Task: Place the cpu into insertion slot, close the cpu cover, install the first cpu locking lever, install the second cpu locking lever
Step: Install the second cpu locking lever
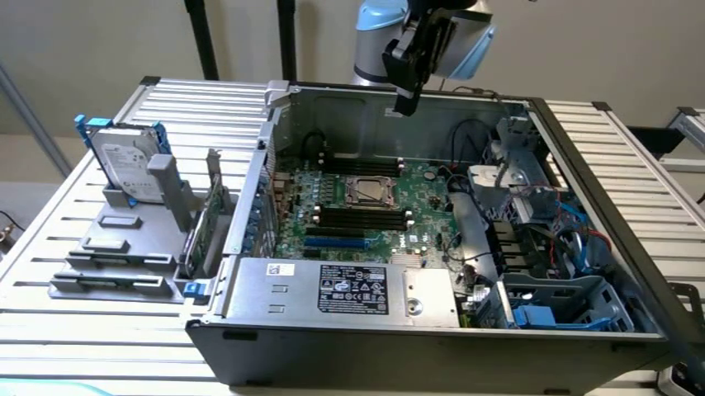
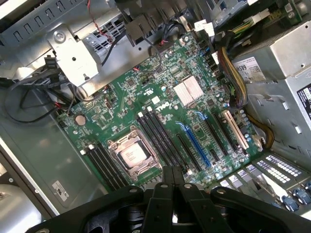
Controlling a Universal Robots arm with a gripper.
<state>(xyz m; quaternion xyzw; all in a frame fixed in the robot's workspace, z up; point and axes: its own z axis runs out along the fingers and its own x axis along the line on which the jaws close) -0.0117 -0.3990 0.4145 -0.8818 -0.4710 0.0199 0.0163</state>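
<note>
Exterior view: gripper (image 1: 407,103) hangs high over the rear wall of the open case (image 1: 573,214), well above the board (image 1: 364,206), holding nothing; fingers look pressed together. Slot (image 1: 368,191) sits mid-board between the memory slots, with cover (image 1: 367,179) down as a silvery frame around the chip. Wrist view: fingers (image 2: 172,175) closed against each other, empty. Cpu (image 2: 132,154) lies seated in the slot (image 2: 146,165), cover (image 2: 118,145) framing it. Whether the levers are latched cannot be told. Judgement: height gives the wrist camera a clear survey of the socket.
</note>
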